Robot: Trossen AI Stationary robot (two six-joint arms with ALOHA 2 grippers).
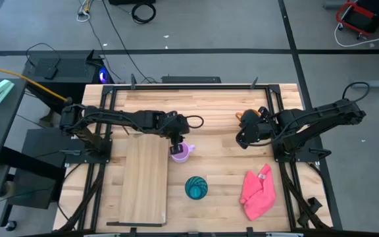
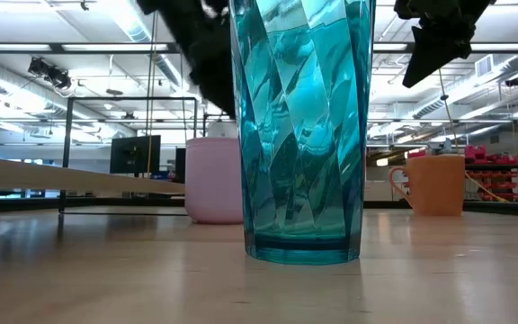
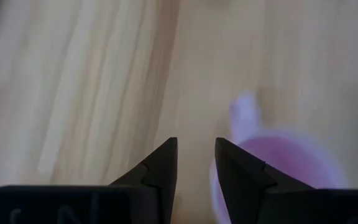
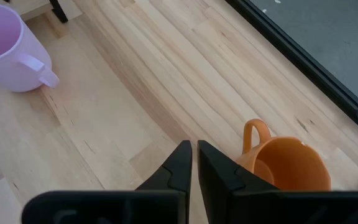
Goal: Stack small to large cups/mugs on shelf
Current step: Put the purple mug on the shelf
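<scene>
The lilac mug stands upright on the table beside the shelf's far right corner. My left gripper hangs open just over its rim, with nothing between the fingers. In the left wrist view the mug shows beside one finger. The orange mug stands upright at the far right, just beyond my right gripper, which hangs shut and empty above the table. The teal cup stands upright nearer the front edge.
A pink cloth lies crumpled at the near right. The shelf board sits raised on a black wire frame at the table's left. Bare tabletop lies between the two grippers.
</scene>
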